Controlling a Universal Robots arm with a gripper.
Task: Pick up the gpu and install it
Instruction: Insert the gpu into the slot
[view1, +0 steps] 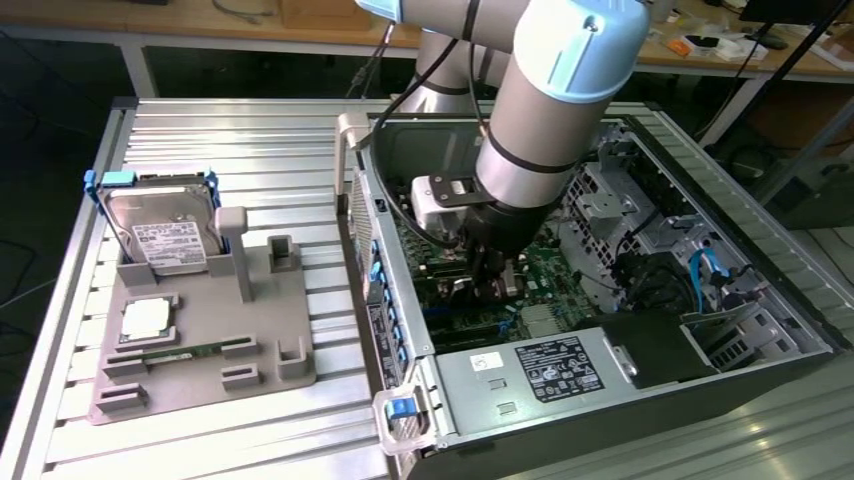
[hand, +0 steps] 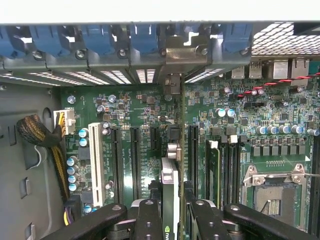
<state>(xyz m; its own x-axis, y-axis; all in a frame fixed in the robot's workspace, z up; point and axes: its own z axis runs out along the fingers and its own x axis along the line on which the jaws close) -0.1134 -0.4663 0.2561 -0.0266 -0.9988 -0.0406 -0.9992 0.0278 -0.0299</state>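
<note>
I am looking over a ribbed aluminium tabletop (view1: 227, 130) carrying an open steel case (view1: 781, 300), which is lying on its side. The grey arm (view1: 547, 100) is reaching down into it. Beneath the claw, a green board (hand: 235, 130) is covering the case floor, glossy and crowded with small silver capacitors.

The claw (hand: 172, 212) is hanging close over that board. Its matte black fingers (hand: 149, 220) are pressing on the two flat faces of the gpu (hand: 170, 187), so the claw is clamping the card between them. The card is showing edge-on to my wrist camera, as a narrow strip, dark with a pale metallic edge.

Its long axis is running straight out from the claw toward the rear wall, where blue latches (hand: 100, 37) are sitting above perforated covers. That axis is lying parallel to the long black slots (hand: 134, 160) on the board, which are flanking the card on either side. The card is hiding whatever lies directly beneath it, so I cannot tell whether its lower edge is touching a slot or hovering clear.
</note>
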